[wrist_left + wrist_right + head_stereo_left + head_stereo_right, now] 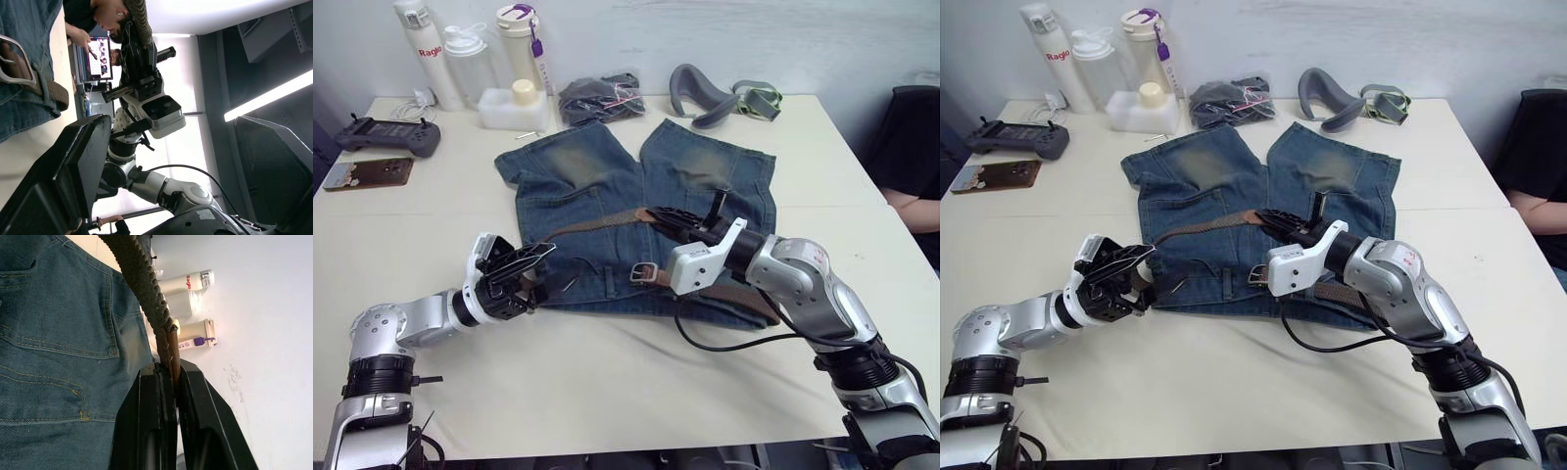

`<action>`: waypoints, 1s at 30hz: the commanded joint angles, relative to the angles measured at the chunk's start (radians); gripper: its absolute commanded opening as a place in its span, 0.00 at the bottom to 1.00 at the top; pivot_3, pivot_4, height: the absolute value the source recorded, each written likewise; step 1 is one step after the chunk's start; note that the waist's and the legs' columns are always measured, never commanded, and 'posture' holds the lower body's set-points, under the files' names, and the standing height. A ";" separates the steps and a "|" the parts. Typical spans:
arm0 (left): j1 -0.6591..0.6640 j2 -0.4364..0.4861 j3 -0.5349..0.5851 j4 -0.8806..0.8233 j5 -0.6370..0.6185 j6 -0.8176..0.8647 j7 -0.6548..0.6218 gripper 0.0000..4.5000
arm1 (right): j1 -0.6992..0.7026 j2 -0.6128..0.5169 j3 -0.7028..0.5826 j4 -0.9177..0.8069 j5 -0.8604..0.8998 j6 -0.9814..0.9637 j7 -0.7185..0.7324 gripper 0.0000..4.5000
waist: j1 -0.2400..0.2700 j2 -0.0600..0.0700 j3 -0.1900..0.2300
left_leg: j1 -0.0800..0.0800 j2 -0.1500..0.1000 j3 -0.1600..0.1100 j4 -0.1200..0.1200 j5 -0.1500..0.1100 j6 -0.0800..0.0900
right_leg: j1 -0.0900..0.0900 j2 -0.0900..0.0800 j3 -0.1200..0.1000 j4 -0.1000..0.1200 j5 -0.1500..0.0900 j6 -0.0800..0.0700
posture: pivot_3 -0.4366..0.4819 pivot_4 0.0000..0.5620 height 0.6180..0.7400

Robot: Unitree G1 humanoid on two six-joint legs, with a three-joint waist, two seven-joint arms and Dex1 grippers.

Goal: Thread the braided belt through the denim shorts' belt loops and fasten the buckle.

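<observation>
The denim shorts (578, 176) lie flat mid-table, waistband toward me. The braided belt (592, 223) arcs over the front of the shorts, and another stretch runs along the waistband with its silver buckle (643, 274) near the middle. My right gripper (658, 215) is shut on the belt's tan end, and the right wrist view shows the strap (142, 279) clamped between the fingers. My left gripper (530, 269) hovers open at the waistband's left corner, close to the denim. A belt loop (1225, 285) stands just left of the buckle.
Along the far edge stand bottles (421, 49), a white container (514, 106), a dark bundle in a clear bag (600, 98) and a grey padded strap (705, 96). A controller (389, 135) and a flat brown item (370, 173) lie far left. A person's arm (911, 201) shows at right.
</observation>
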State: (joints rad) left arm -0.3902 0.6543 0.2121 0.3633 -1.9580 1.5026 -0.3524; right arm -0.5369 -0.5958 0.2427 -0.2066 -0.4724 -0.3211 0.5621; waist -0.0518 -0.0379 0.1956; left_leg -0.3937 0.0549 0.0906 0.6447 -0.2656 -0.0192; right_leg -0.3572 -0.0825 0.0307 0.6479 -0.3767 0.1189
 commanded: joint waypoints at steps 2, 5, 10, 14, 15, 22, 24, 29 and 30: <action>0.008 -0.026 0.031 -0.055 -0.014 -0.028 0.014 0.99 | -0.007 0.003 -0.033 -0.058 0.014 0.010 -0.011 0.00 | -0.002 0.000 0.000 | 0.000 0.000 0.000 0.000 0.000 0.000 | 0.000 0.000 0.000 0.000 0.000 0.000 | 0.48 0.27 1.00; -0.003 -0.101 0.052 -0.069 -0.014 -0.082 0.100 0.99 | -0.008 0.008 -0.028 -0.066 0.015 0.019 -0.009 0.00 | -0.001 0.000 0.000 | 0.000 0.000 0.000 0.000 0.000 0.000 | 0.000 0.000 0.000 0.000 0.000 0.000 | 0.48 0.27 1.00; 0.046 -0.088 0.049 -0.145 -0.014 -0.087 0.181 0.99 | 0.004 0.009 -0.031 -0.079 0.017 0.034 -0.001 0.00 | -0.001 -0.001 0.001 | -0.001 0.001 0.000 0.002 0.000 0.000 | 0.000 0.000 0.000 0.000 0.001 0.001 | 0.48 0.27 1.00; 0.148 0.142 0.156 -0.222 0.165 -0.027 -0.130 0.99 | 0.037 -0.011 -0.077 -0.084 0.054 0.063 0.009 0.00 | -0.015 -0.001 0.001 | 0.000 0.004 0.001 0.000 0.000 -0.002 | -0.002 0.004 0.002 0.001 0.000 -0.001 | 0.48 0.27 1.00; 0.176 0.191 0.179 -0.256 0.258 -0.066 -0.256 0.99 | 0.045 -0.015 -0.090 -0.082 0.068 0.072 0.011 0.00 | -0.017 -0.001 0.001 | 0.000 0.004 0.001 -0.001 0.000 -0.003 | -0.003 0.004 0.002 0.002 -0.001 -0.002 | 0.48 0.27 1.00; -0.315 0.163 0.170 -0.141 0.433 -0.306 -0.232 0.99 | 0.064 -0.049 -0.133 -0.038 0.100 0.082 0.011 0.00 | 0.038 -0.004 0.006 | -0.008 0.002 -0.008 0.003 0.002 -0.008 | -0.007 0.003 -0.011 0.004 -0.002 -0.010 | 0.48 0.27 1.00; -0.407 0.033 0.160 -0.185 0.622 -0.545 -0.060 0.99 | 0.060 -0.051 -0.133 -0.033 0.103 0.087 0.011 0.00 | 0.032 0.003 0.003 | -0.010 0.003 -0.012 0.000 0.001 -0.008 | -0.001 0.002 -0.020 -0.005 0.006 -0.010 | 0.48 0.27 1.00; -0.479 -0.195 0.115 -0.300 0.870 -0.784 0.181 0.99 | 0.057 -0.046 -0.131 -0.038 0.109 0.105 0.013 0.00 | 0.022 0.002 0.004 | -0.013 -0.005 -0.004 0.002 0.005 0.003 | -0.003 -0.002 -0.025 -0.008 0.011 -0.001 | 0.48 0.27 1.00; -0.472 -0.229 0.105 -0.329 0.908 -0.817 0.213 0.99 | 0.057 -0.045 -0.130 -0.040 0.109 0.110 0.014 0.00 | 0.019 0.002 0.005 | -0.013 -0.004 -0.001 0.001 0.005 0.003 | -0.005 -0.001 -0.024 -0.006 0.011 0.000 | 0.48 0.27 1.00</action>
State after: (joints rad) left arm -0.8506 0.4408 0.3166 0.1314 -1.1092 0.7630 -0.1845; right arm -0.4668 -0.6387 0.1365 -0.2186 -0.3820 -0.2149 0.5783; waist -0.0331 -0.0359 0.2003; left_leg -0.4074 0.0516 0.0920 0.6450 -0.2608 -0.0156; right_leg -0.3646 -0.0832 0.0065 0.6423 -0.3653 0.1192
